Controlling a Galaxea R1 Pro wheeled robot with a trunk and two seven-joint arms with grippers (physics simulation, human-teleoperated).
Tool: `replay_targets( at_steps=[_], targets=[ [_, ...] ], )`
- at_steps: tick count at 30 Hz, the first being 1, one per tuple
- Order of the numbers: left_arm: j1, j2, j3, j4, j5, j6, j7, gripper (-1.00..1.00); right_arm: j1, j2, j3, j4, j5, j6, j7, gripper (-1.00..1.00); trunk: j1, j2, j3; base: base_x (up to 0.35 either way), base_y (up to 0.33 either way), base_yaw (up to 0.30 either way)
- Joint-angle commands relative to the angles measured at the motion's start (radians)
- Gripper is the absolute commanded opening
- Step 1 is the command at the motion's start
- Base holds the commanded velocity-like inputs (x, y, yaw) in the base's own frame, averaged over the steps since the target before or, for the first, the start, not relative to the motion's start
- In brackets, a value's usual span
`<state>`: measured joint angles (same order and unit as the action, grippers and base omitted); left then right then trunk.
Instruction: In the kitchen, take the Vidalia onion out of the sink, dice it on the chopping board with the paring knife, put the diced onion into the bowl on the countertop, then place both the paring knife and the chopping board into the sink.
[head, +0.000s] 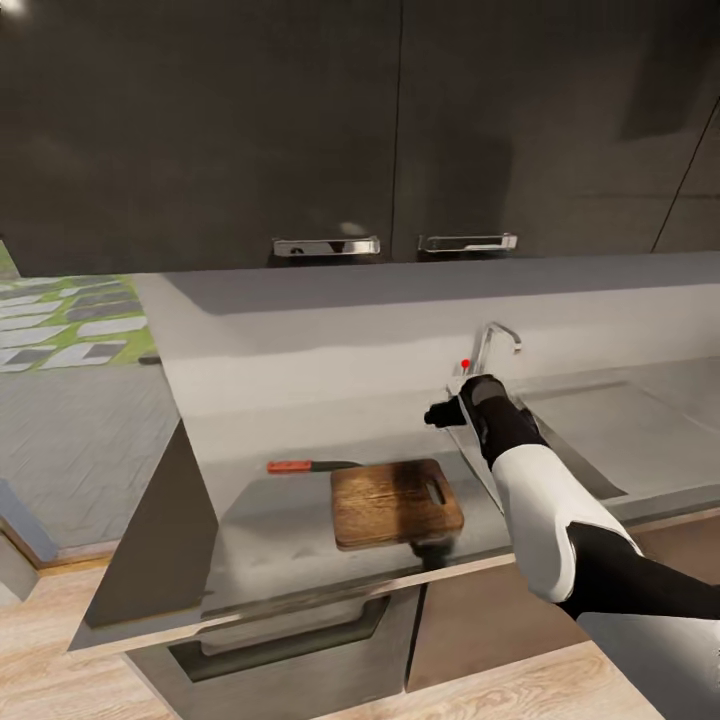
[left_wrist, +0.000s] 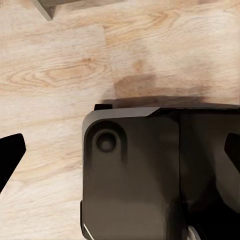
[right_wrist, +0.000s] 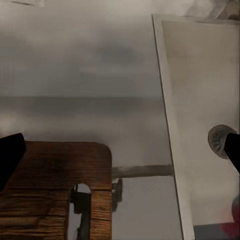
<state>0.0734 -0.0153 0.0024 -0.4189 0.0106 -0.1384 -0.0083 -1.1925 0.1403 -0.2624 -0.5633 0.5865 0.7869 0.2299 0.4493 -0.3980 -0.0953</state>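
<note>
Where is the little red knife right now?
In the head view, the paring knife lies flat on the grey countertop, just past the chopping board's back left corner, left of the sink.

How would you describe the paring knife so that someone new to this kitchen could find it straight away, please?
Start at the long grey countertop and find the sink with its chrome faucet. To the sink's left lies the dark-brown chopping board; the paring knife lies flat on the counter just off the board's far left corner. It is the one slim thing there, with a red handle and a dark blade pointing towards the board.
</note>
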Motion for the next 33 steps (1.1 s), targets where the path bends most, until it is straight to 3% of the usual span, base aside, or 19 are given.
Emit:
replay_targets(
  at_steps=[1, 10, 18, 19, 21, 29, 33],
  targets=[
    [0.0, 0.0, 0.0, -0.001, 0.001, -0.001, -0.001, 1.0, -0.001, 0.005, -0.002, -0.004, 0.01, 0.005, 0.008, 1.0, 0.001, -0.002, -0.002, 0.0, 0.129, 0.0],
    [0.0, 0.0, 0.0, -0.001, 0.002, -0.001, -0.001, 1.0, -0.001, 0.008, 0.005, -0.009, 0.008, 0.005, 0.009, 1.0, 0.001, -0.002, -0.002, 0.0, 0.236, 0.0],
    [0.0, 0.0, 0.001, -0.003, 0.001, -0.001, -0.001, 1.0, 0.025, 0.001, 0.003, -0.067, 0.011, -0.173, 0.026, 1.0, 0.001, -0.002, -0.002, 0.0, 0.024, 0.0],
    [0.0, 0.0, 0.001, -0.003, 0.0, -0.001, -0.001, 1.0, 0.096, 0.003, 0.004, -0.161, 0.011, -0.238, 0.028, 1.0, 0.001, -0.002, -0.002, 0.0, 0.001, 0.0],
    [0.0, 0.0, 0.001, -0.003, 0.0, -0.001, 0.0, 1.0, 0.149, 0.007, 0.005, -0.24, 0.011, -0.252, 0.028, 1.0, 0.001, -0.002, -0.002, 0.0, 0.001, 0.0],
    [0.0, 0.0, 0.001, -0.003, 0.0, -0.001, 0.001, 1.0, 0.423, 0.033, 0.008, -0.656, 0.006, -0.266, 0.048, 1.0, 0.001, -0.002, -0.002, 0.0, 0.0, 0.0],
    [0.0, 0.0, 0.001, -0.003, 0.0, -0.001, 0.001, 1.0, 0.555, 0.034, 0.008, -0.845, 0.007, -0.267, 0.122, 1.0, 0.001, -0.002, -0.002, 0.0, 0.0, 0.0]
  ],
)
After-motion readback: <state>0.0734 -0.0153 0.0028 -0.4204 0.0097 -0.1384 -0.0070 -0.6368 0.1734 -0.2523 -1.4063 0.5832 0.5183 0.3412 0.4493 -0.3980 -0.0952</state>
